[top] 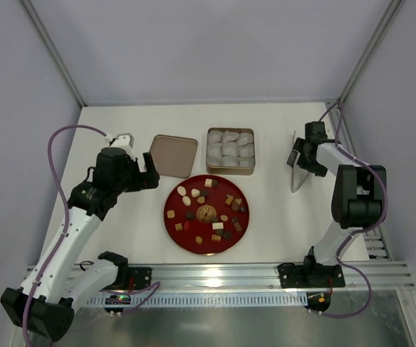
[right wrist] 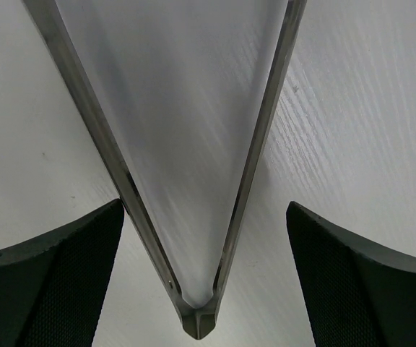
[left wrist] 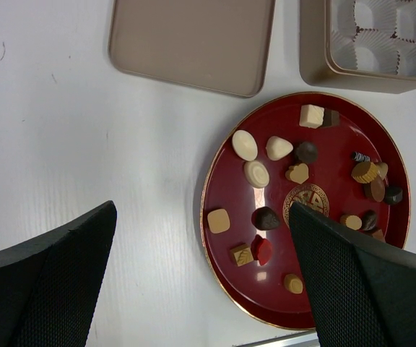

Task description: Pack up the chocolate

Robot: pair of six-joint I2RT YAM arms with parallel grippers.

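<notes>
The chocolate [top: 217,225], several small brown, tan and cream pieces, lies on a round red plate [top: 170,224] at the table's centre front. In the left wrist view the pieces [left wrist: 256,173] are spread over the plate [left wrist: 226,195]. My left gripper [top: 150,172] is open and empty above the table just left of the plate; its jaws [left wrist: 202,217] are both left of the plate. My right gripper [top: 302,163] is open at the far right. Its jaws [right wrist: 204,213] stand either side of the metal tongs [right wrist: 193,322] without touching them.
A square gold-brown tin [top: 230,172] full of white paper cups [top: 230,150] stands behind the plate. Its flat lid [top: 173,155] lies to the left. The tongs [top: 297,181] lie on the table at the right. Tin [left wrist: 313,58] and lid [left wrist: 193,40] show in the left wrist view.
</notes>
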